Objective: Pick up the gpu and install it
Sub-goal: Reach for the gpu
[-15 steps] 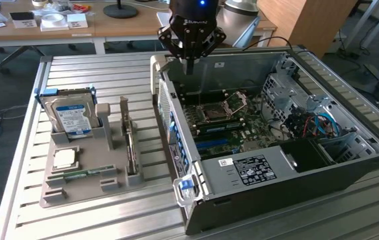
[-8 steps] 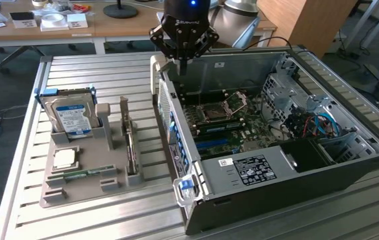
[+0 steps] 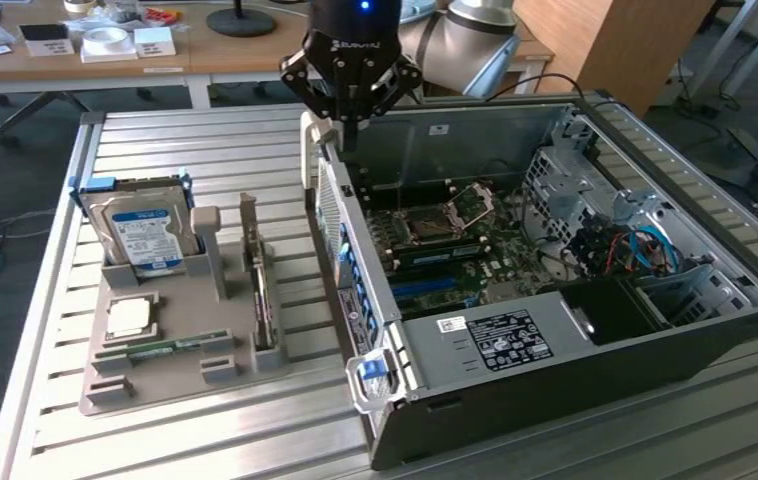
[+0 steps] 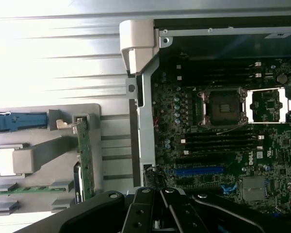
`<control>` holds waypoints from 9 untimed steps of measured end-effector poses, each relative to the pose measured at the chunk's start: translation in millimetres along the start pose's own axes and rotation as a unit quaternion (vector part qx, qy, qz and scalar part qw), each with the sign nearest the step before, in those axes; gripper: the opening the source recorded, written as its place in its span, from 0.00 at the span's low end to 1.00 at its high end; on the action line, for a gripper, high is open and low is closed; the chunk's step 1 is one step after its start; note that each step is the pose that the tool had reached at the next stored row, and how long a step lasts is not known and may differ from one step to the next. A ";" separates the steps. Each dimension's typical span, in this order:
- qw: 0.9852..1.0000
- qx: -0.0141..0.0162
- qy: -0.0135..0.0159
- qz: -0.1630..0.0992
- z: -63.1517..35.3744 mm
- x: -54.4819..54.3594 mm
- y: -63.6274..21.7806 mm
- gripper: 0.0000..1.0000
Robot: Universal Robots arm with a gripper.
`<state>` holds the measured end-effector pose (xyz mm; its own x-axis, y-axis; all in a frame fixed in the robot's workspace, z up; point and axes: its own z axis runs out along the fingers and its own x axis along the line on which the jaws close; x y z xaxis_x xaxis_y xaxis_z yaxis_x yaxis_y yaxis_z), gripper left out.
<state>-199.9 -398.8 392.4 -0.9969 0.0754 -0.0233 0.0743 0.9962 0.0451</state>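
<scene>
Claw (image 3: 347,120) pressed together, seemingly empty, above the computer case (image 3: 593,385) edge; gpu (image 3: 262,298) sits in its holder (image 3: 166,378).

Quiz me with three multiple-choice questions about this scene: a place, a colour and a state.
1. Where is the gpu? A on the floor; B upright in the grey holder; C in a drawer.
2. What colour is the drive's label? A red; B yellow; C blue.
3. How is the hand? A shut; B wide open; C clamped on the drive.
Answers: 1 B, it stands in a holder slot. 2 C, blue shows on its face. 3 A, its tips meet.
</scene>
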 end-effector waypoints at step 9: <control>1.000 0.000 0.000 0.000 -0.2 15.5 -1.2 0.11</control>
<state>-215.4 -398.9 392.3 -0.9969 0.0753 -0.0233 0.0742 0.9962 0.0451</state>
